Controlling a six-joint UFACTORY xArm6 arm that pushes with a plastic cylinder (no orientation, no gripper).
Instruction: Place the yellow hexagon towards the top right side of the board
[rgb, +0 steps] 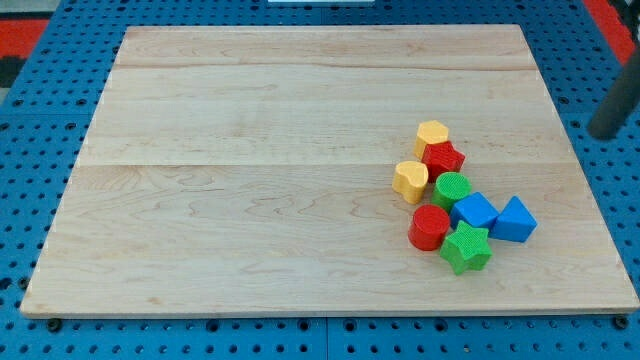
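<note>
The yellow hexagon (432, 134) lies right of the board's middle, at the top of a tight cluster of blocks. It touches the red star (443, 158) just below it. The dark rod enters at the view's right edge, and my tip (603, 133) is off the wooden board (250, 150), over the blue pegboard. The tip is far to the right of the hexagon, level with it, and touches no block.
The cluster also holds a yellow heart (410, 180), a green cylinder (452, 188), a blue cube (474, 211), a blue triangular block (515, 220), a red cylinder (430, 227) and a green star (466, 247). Blue pegboard (600, 60) surrounds the board.
</note>
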